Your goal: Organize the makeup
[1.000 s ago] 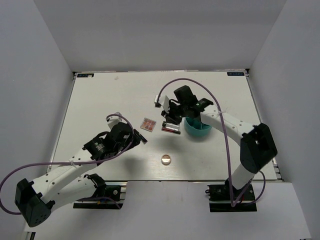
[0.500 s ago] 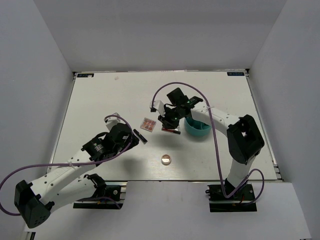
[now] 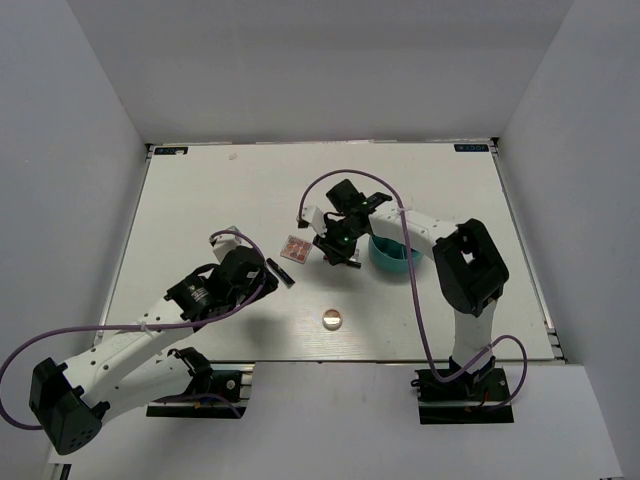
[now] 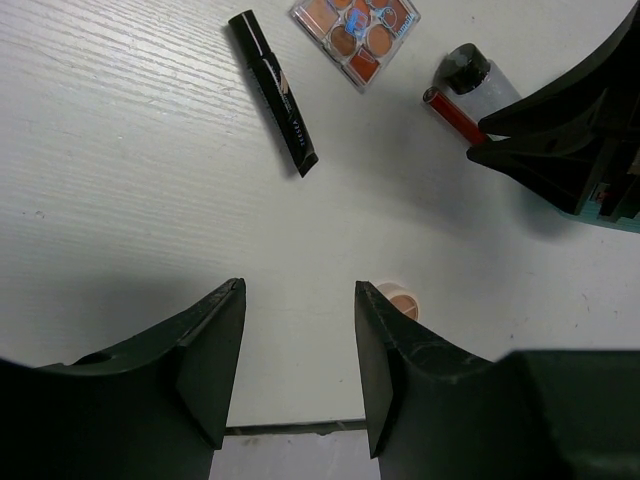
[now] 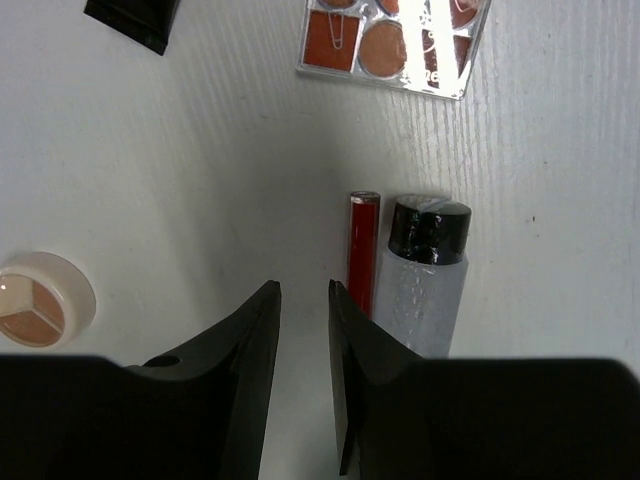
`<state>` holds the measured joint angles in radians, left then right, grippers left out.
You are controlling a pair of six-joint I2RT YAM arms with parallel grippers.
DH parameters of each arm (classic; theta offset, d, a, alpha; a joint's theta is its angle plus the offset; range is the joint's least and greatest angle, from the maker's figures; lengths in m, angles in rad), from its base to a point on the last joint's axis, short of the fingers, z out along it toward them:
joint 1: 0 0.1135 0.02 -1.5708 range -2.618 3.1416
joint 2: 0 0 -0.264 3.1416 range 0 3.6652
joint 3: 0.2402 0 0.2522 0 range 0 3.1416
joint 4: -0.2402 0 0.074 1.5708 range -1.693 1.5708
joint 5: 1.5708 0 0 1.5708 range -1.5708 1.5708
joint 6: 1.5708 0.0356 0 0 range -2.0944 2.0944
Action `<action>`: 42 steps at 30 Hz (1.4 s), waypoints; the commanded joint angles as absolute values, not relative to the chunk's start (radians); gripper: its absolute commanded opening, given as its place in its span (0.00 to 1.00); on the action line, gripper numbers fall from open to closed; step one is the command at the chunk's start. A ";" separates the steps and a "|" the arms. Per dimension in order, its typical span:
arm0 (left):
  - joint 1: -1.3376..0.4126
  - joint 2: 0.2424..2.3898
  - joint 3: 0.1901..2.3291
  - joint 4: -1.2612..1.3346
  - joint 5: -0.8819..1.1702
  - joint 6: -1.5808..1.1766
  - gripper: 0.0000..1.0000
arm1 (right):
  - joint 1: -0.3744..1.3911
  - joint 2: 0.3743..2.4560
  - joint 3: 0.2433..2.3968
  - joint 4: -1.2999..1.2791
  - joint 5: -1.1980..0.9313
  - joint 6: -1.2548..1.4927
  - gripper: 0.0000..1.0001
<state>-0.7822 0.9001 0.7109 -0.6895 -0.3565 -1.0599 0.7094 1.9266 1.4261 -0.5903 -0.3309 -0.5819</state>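
Observation:
The white bottle [image 5: 425, 295] with a black cap and a thin red pencil [image 5: 362, 250] lie side by side on the table. My right gripper [image 5: 304, 287] hangs low over them, jaws a narrow gap apart and empty, just left of the pencil. It shows in the top view [image 3: 338, 252]. The square pinkish palette [image 3: 295, 248] lies just beyond. A black tube [image 4: 272, 90] lies left of it. The round compact [image 3: 332, 319] sits nearer the front edge. My left gripper [image 4: 298, 295] is open and empty, above bare table in front of the tube.
The teal round container [image 3: 395, 258] stands right of the bottle, close under my right arm. The table's front edge [image 4: 290, 428] shows just below my left fingers. White walls enclose the table on three sides.
My right gripper has moved down over the bottle and red pencil. The left arm has barely moved.

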 commanded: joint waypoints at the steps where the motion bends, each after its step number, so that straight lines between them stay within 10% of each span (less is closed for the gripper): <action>1: -0.784 0.891 0.719 -0.701 -0.371 -1.071 0.58 | 0.715 1.936 1.468 -0.600 -0.305 -0.572 0.33; 42: -0.784 0.900 0.721 -0.701 -0.373 -1.074 0.58 | 0.718 1.971 1.453 -0.580 -0.239 -0.551 0.45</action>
